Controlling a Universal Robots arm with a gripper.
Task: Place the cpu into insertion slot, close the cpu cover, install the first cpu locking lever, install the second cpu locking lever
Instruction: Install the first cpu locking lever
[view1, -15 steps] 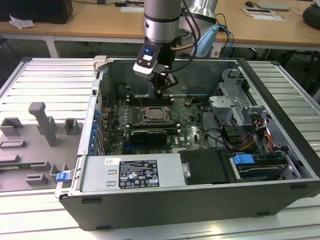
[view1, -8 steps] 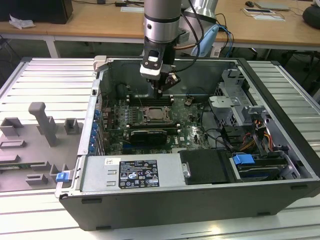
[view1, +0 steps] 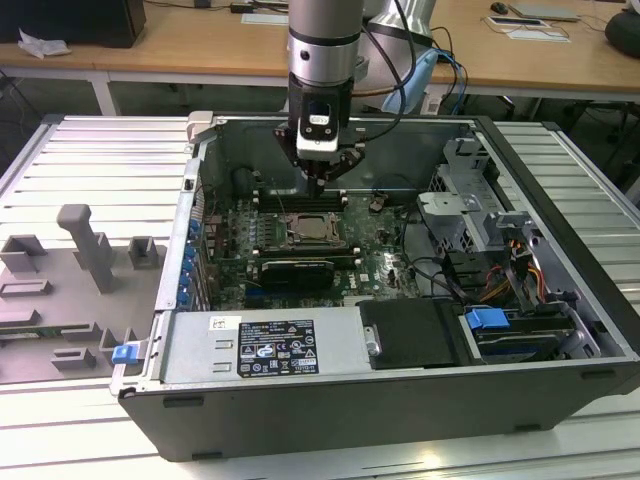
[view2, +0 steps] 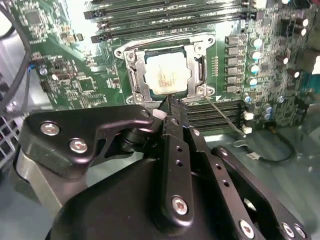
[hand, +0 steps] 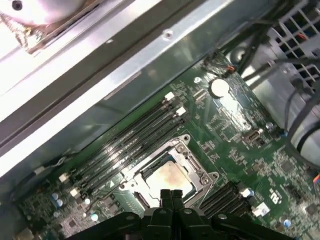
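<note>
The cpu (view2: 167, 75) lies in the insertion slot (view2: 125, 53), below the pincer (view2: 170, 103).

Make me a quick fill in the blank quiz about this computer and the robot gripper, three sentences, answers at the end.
1. The pale square chip lying in the insertion slot is the ____.
2. The circuit board around the socket is coloured ____.
3. The gripper, close to the socket, has its jaws ____.
Missing words: cpu; green; shut.
</note>
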